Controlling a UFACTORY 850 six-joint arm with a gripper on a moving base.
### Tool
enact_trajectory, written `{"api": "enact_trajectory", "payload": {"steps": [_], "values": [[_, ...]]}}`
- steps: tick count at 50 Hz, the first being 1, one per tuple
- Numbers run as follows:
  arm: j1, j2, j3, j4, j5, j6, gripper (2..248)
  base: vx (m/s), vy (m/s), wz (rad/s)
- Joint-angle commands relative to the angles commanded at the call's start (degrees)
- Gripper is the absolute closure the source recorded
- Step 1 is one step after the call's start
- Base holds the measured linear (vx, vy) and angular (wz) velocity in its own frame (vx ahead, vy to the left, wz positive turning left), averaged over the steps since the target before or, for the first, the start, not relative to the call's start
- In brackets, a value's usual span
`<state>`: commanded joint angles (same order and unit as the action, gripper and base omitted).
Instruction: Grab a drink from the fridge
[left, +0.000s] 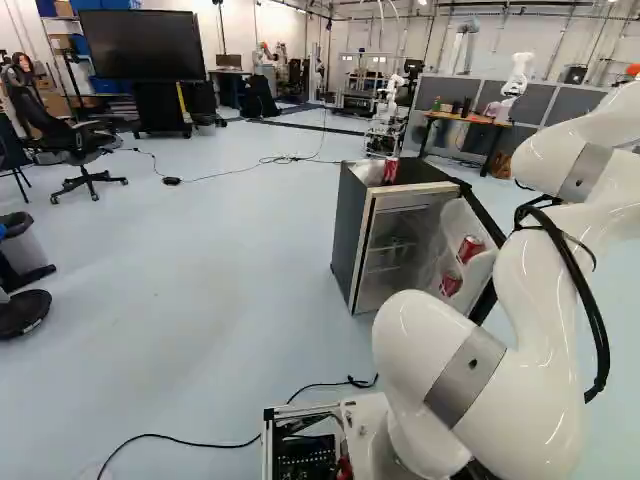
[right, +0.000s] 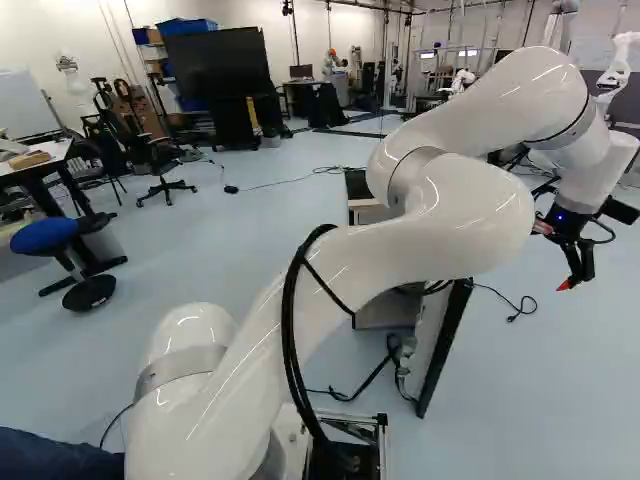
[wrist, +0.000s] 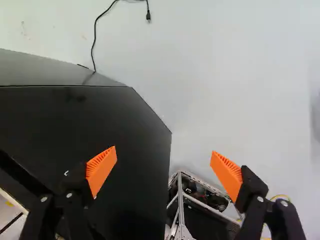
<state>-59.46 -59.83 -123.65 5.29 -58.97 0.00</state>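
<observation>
Hanging outside the open fridge door (left: 456, 222), the pincer (wrist: 164, 150) is holding its fingers well apart; the red cans (left: 470, 248) are sitting across that door from the pincer, on the inner side; reaching them is probably requiring a detour

Fridge door (right: 446, 345) stands between tool (right: 574, 282) and shelves (left: 392, 243); room over floor (wrist: 240, 90) alongside.

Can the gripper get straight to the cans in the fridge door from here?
Probably not straight: the open gripper hangs off the outer side of the fridge door, while the cans sit in its inner racks. It would likely have to go over or round the door.
</observation>
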Motion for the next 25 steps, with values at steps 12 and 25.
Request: {"api": "enact_trajectory", "payload": {"steps": [12,25], "values": [[-0.04,2.95,5.11,-0.14,0.98,0.00,3,0.000,0.000,0.000],[0.43,5.99,10.35,-1.68,4.78,0.00,3,0.000,0.000,0.000]]}}
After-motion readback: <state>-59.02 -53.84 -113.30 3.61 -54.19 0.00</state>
